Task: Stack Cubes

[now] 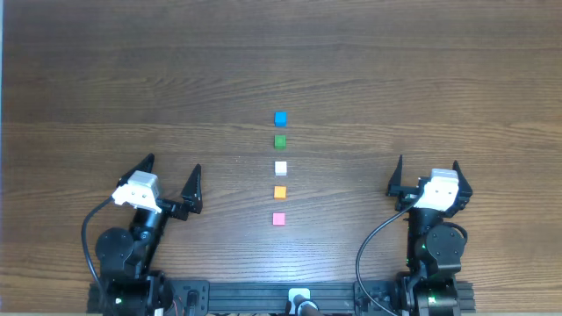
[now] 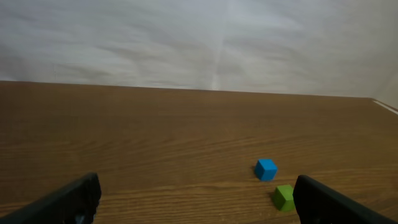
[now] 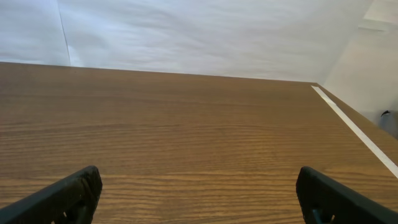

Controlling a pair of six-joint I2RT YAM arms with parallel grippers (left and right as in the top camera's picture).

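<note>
Five cubes lie in one straight file down the middle of the tabletop (image 1: 132, 70), each resting on the wood and none on top of another. The blue cube (image 1: 280, 118) is farthest from the arm bases, followed by the green cube (image 1: 280, 141), the white cube (image 1: 280, 168) and the orange cube (image 1: 280, 191), with the pink cube (image 1: 278, 219) nearest the bases. A small gap separates each cube from its neighbour, so no two touch.

Judging by that layout, the stacking has not begun. No cube is lifted, there is no tower of even two, and every placement is left to do.

The left claw (image 1: 174, 163) sits low at the left side, well apart from the file, with its two fingers spread wide and nothing between them. Its wrist view looks across the wood to the blue and green cubes (the pair at the far end of the file), which lie off toward one finger rather than centred between the two.

The right claw (image 1: 428, 162) sits at the right side, likewise well apart from the cubes. Its fingers are parted and empty, facing bare wood and the pale wall beyond the tabletop's far edge.

The file lies roughly midway between the two arms, so either one looks able to make the first pick. The likely opening step is to take one cube as the base and carry a neighbour onto it, with the remaining three to follow
</note>
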